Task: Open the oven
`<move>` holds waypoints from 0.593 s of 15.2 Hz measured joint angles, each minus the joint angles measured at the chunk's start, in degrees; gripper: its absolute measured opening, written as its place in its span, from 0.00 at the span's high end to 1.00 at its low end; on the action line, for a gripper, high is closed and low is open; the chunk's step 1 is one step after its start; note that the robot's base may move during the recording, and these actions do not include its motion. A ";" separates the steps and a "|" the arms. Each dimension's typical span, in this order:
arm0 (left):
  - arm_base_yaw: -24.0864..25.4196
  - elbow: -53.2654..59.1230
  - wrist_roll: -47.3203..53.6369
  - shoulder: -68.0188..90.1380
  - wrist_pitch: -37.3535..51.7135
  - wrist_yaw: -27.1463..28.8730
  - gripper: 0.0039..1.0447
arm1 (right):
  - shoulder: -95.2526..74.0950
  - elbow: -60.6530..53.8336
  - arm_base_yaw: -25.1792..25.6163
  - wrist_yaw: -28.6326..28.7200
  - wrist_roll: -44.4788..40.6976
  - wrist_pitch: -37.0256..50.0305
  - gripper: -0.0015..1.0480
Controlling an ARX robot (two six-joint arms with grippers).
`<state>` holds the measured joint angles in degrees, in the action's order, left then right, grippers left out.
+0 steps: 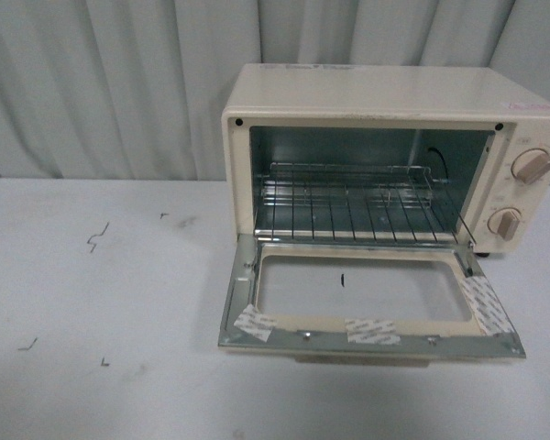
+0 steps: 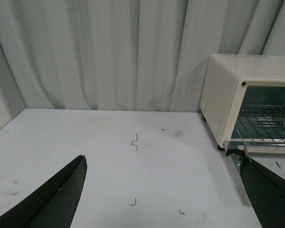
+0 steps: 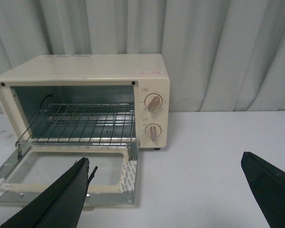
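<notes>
1. The oven (image 1: 394,101) stands on the white surface (image 1: 101,293), right of centre in the front view, with its back close to a pleated curtain (image 1: 101,82).
2. The door (image 1: 367,298) is folded fully down and lies roughly flat on the surface ahead of the cavity. The wire rack (image 1: 353,206) inside is exposed. Judged from this position, the opening task appears complete.
3. The door's long axis runs side to side across the oven front. Its free edge, the one that carries the handle, faces the robot. Patches of tape (image 1: 374,330) show along the door frame.
4. Two knobs (image 3: 153,118) sit one above the other on the panel right of the cavity.
5. Left gripper (image 2: 161,194): fingers (image 2: 57,199) spread wide, holding nothing. The oven lies ahead and off to the gripper's right-hand side, apart from it.
6. Right gripper (image 3: 164,194): fingers (image 3: 61,199) spread wide, holding nothing. The oven lies ahead and to its left. One finger overlaps the door's free edge in the right wrist view, so it hangs close to that edge; contact cannot be confirmed.
7. The right arm is judged the nearer to the door. Neither arm appears in the front view
</notes>
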<state>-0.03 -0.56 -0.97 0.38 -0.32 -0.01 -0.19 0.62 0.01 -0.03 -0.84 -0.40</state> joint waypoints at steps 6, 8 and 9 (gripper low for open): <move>0.00 0.00 -0.02 0.02 -0.11 0.02 0.06 | -0.04 0.00 0.00 0.04 0.00 0.09 0.06; 0.00 0.00 0.00 0.00 0.17 0.00 0.06 | 0.02 0.00 0.00 0.02 0.00 -0.04 0.06; 0.00 0.00 0.00 0.00 0.13 0.04 0.06 | 0.04 0.00 0.00 0.07 0.00 0.39 0.06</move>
<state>-0.03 -0.56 -0.97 0.38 -0.19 0.03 -0.14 0.62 0.01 0.03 -0.84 -0.01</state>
